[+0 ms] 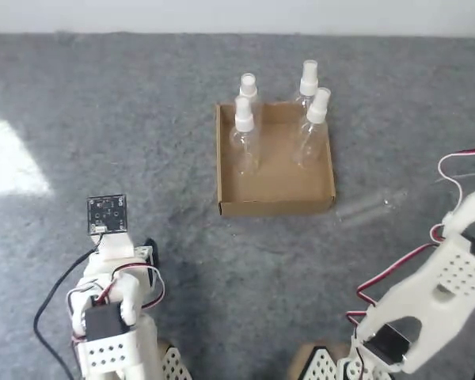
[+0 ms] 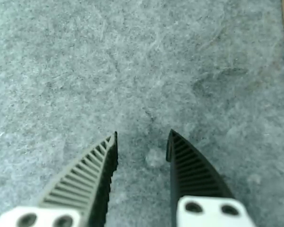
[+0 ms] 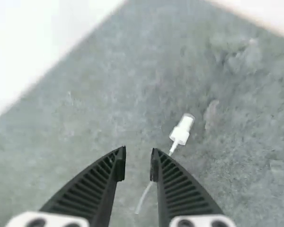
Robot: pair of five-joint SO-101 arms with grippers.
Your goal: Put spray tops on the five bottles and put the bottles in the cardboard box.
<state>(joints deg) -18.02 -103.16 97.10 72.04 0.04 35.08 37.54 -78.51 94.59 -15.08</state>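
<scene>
While four of the bottles are capped with white spray tops, the fifth one isn't. The cardboard box (image 1: 275, 207) sits mid-worktop on the grey felt, open side up. The front-left bottle (image 1: 245, 146) and front-right bottle (image 1: 311, 134) stand upright inside it. The back-left bottle (image 1: 248, 85) and back-right bottle (image 1: 307, 79) are upright right at the box's far wall. I honestly can't tell if those two are inside or just behind it.

The bare bottle (image 1: 372, 207) is clear and lying on its side on the worktop (image 1: 103, 119). It's just off the box's front-right corner, apart from the box, with no top on it.

The loose spray top (image 3: 181, 130) lies flat on the felt, close past the tips of the right pincer (image 3: 138, 158). That pincer has only a narrow gap. The dip tube (image 3: 144, 196) runs back under one finger and shows up again in the gap, but I can't tell if the fingers touch it.

The left pincer (image 2: 143, 142) is spread a bit wider with nothing in it, just felt below. The left arm (image 1: 111, 317) is parked at the near-left edge, well away from the box. The right arm (image 1: 435, 293) is at the near-right.
</scene>
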